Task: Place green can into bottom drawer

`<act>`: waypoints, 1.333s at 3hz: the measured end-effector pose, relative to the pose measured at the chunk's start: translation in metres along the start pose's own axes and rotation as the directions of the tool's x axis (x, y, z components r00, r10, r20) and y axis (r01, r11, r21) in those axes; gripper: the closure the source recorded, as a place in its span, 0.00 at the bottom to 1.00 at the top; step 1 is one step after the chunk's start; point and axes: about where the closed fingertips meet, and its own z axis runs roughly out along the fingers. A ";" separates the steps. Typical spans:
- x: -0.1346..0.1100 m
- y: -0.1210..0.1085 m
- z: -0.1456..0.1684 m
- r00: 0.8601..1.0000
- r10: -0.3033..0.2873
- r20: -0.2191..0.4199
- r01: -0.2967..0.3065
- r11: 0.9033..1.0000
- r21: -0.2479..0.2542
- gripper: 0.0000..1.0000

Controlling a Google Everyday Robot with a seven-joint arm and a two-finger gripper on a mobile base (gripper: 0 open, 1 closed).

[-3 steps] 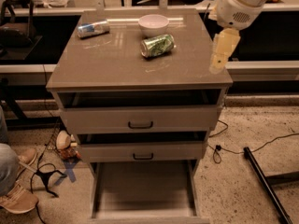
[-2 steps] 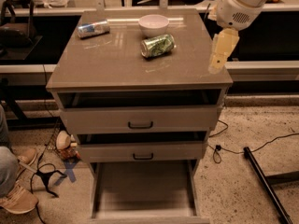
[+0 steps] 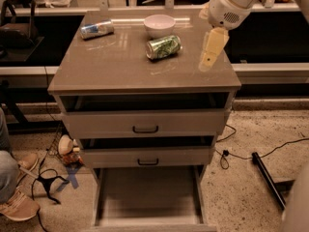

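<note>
Green can (image 3: 163,47): small drink can, green-and-white mottled label, silver ends; lying on its side on the cabinet top (image 3: 120,74), toward the back and right of centre, long axis slanting across the surface. White bowl (image 3: 159,25): upright, just behind the can and near it, not clearly touching. Silver-and-blue can (image 3: 97,29): also on its side, at the back left of the top, well apart from the green can. Gripper (image 3: 207,62): pale yellow, pointing down over the right part of the top, to the right of the green can and apart from it; whether it is open or closed cannot be told; nothing seen in its hold. Top drawer (image 3: 145,122) and middle drawer (image 3: 147,156): grey-brown fronts with black handles, each pulled partly out. Bottom drawer (image 3: 147,197): lowest, pulled farthest out, a wide, shallow tray with flat bare floor and low side walls. Shoe (image 3: 17,204): on the speckled floor at the left edge.
</note>
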 end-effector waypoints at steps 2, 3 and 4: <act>-0.038 -0.047 0.047 0.997 0.075 0.006 -0.075 0.995 0.063 0.00; -0.046 -0.065 0.080 0.991 0.133 0.012 -0.133 0.990 0.046 0.00; -0.049 -0.076 0.100 0.986 0.164 0.014 -0.164 0.986 0.028 0.00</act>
